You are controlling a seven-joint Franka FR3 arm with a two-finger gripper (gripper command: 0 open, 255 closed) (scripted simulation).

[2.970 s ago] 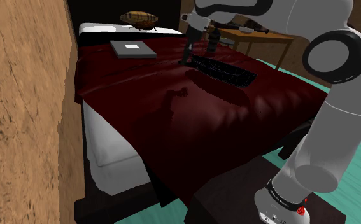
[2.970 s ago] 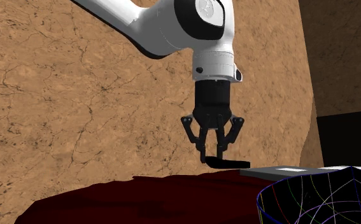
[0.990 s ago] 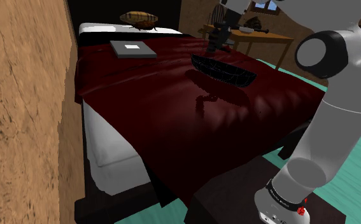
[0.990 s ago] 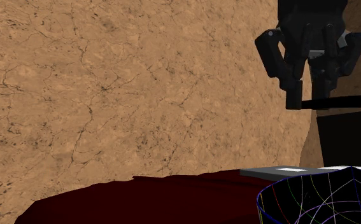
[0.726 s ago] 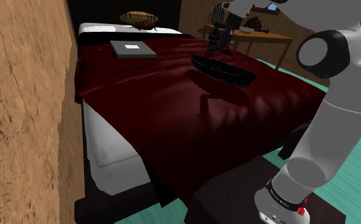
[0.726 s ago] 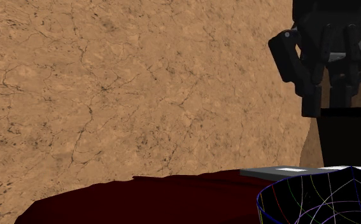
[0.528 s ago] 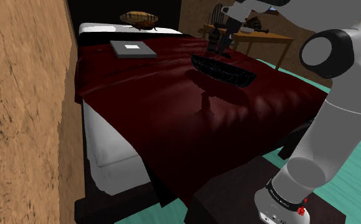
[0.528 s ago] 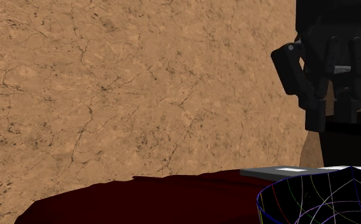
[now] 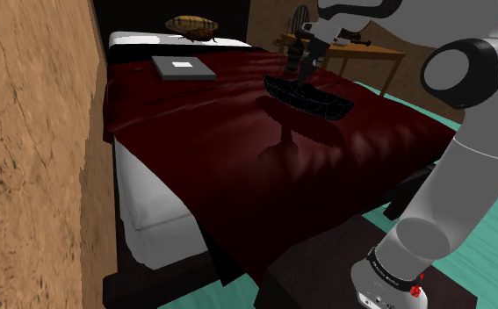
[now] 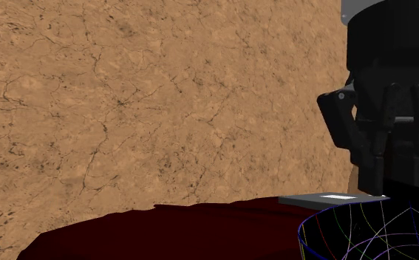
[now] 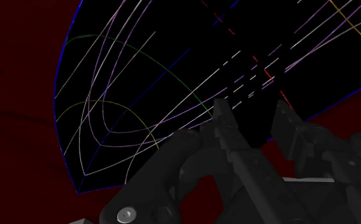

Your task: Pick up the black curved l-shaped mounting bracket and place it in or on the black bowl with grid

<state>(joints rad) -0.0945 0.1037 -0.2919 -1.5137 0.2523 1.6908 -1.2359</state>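
While the gripper (image 9: 299,70) hangs just above the black grid-lined bowl (image 9: 313,98) on the dark red bedspread (image 9: 203,149), we see its 2 fingers drawn in on the dark curved mounting bracket (image 11: 172,172), which juts sideways from them over the bowl's hollow. We judge pick-up and carry done. Lowering the bracket and letting go remain.

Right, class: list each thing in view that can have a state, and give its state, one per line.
Gripper: shut on bracket, above bowl.
Bracket: held, in the air.
Bowl: upright on cover.
Book: closed, lying flat.
Cover: spread, rumpled.
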